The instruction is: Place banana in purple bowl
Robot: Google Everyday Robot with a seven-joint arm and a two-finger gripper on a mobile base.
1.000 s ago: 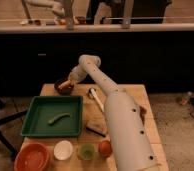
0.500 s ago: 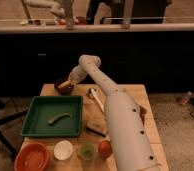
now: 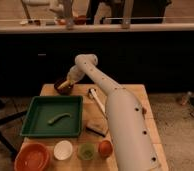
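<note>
Arm (image 3: pixel 117 112) stretches from lower right across the wooden table (image 3: pixel 135 95) to the far left corner, white and bulky, blocking much of the right side. Gripper (image 3: pixel 69 80) sits at the far end, right over the purple bowl (image 3: pixel 63 88), close above its rim. Cannot tell how the gripper is set or whether it has hold of anything; it is small and merges with the arm's wrist there.

Banana (image 3: pixel 63 85) shows as a pale yellow streak lying in the purple bowl, tilted, one end toward the gripper. Whether it touches the gripper cannot be told. Purple bowl stands at the back left of the table, just behind the green tray (image 3: pixel 35 122).

Green tray takes the left middle of the table, with a green curved pod (image 3: pixel 59 118) lying inside it near the centre. Front edge row, left to right: orange bowl (image 3: pixel 32 157), white bowl (image 3: pixel 63 149), small green bowl (image 3: pixel 86 151), round orange-red item (image 3: pixel 105 148). Dark flat object (image 3: pixel 97 128) lies just right of the tray's front corner, beside the arm. White utensil (image 3: pixel 95 97) lies behind that, partly hidden by the arm.
</note>
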